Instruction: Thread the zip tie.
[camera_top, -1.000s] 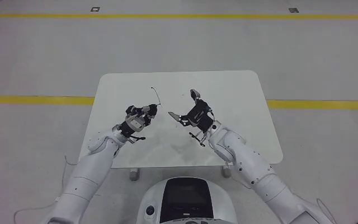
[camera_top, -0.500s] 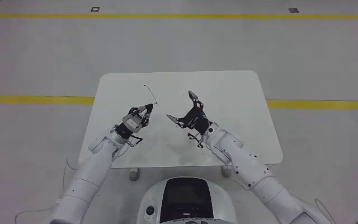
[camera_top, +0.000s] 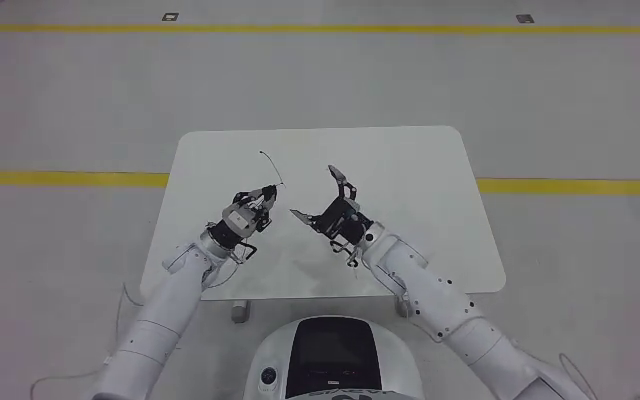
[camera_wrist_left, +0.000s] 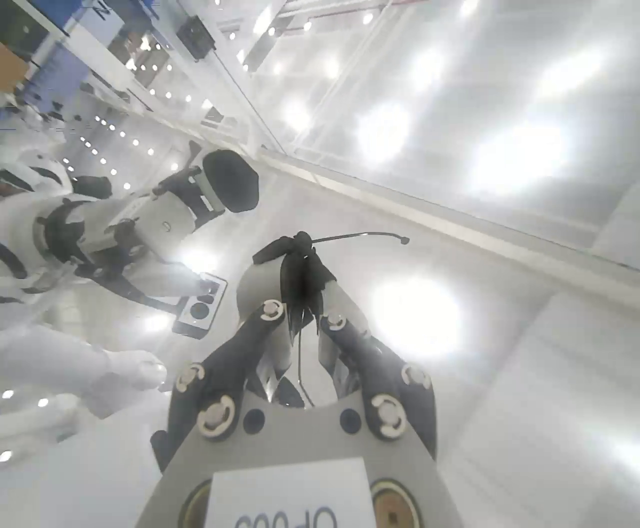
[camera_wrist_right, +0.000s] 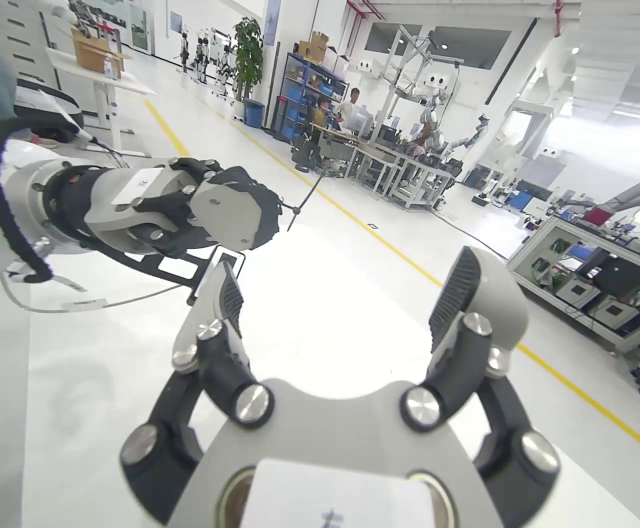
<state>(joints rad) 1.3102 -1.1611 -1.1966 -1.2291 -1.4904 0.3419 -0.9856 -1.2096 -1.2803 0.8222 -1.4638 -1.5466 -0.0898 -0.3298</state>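
Left wrist view: left pincer (camera_wrist_left: 300, 285) pinched tight on zip tie (camera_wrist_left: 350, 238), held up in air over worktop (camera_top: 420, 150), so tail sticks out free. Zip tie thin, black, bendy; long tail pokes past fingertips, small bump at far end. Farther off, right pincer (camera_wrist_right: 345, 295) spread wide, holding nothing, facing tie, likely ready to grab tail.

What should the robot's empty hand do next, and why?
Probably bring the right gripper over to the free end of the zip tie. Its fingers are open and empty, while the left gripper is shut on the tie, whose tail sticks out.
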